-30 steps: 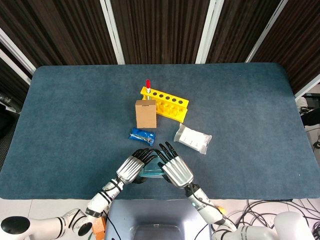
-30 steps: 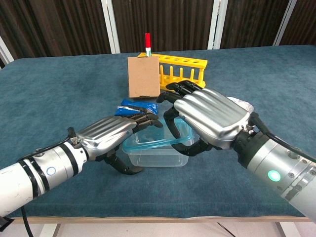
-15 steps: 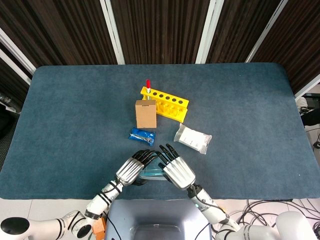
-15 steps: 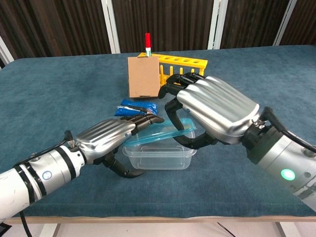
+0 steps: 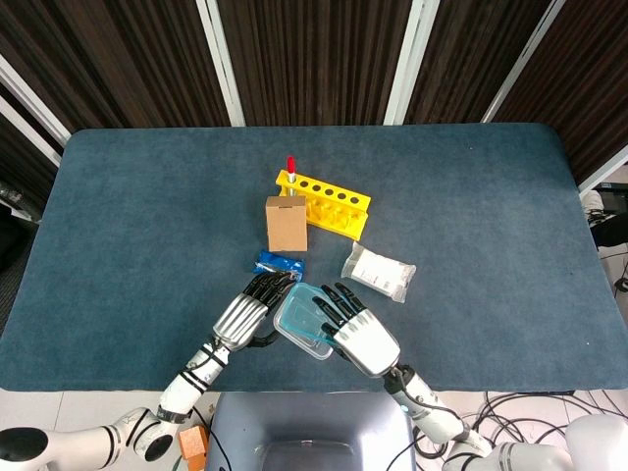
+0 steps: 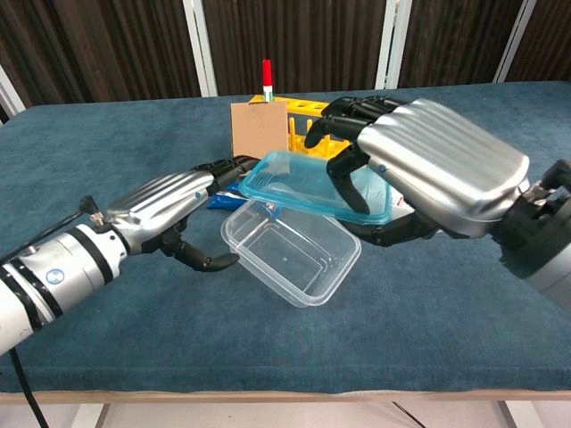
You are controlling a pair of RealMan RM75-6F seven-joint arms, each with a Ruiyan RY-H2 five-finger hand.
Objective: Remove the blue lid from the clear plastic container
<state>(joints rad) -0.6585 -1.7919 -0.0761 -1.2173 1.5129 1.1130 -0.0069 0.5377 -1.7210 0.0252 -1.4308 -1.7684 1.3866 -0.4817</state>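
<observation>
My right hand point(image 6: 437, 165) grips the translucent blue lid point(image 6: 312, 183) and holds it tilted in the air, clear of the container. The clear plastic container point(image 6: 290, 254) lies open just below and in front of the lid, turned at an angle on the blue table. My left hand point(image 6: 165, 201) hovers wide open beside the container's left rim. From above, the lid point(image 5: 306, 316) covers the container, between the left hand point(image 5: 240, 312) and the right hand point(image 5: 368, 339).
Behind the hands stand a brown cardboard box point(image 5: 286, 223), a yellow tube rack point(image 5: 329, 201) with a red-capped tube point(image 5: 290, 165), a blue packet point(image 5: 278, 263) and a white bag point(image 5: 378, 272). The table's front edge point(image 6: 268, 392) is close to the hands.
The right hand has lifted the blue lid fully off and up to the right. The container has turned and now lies open. The left hand has opened and risen beside its left rim.
</observation>
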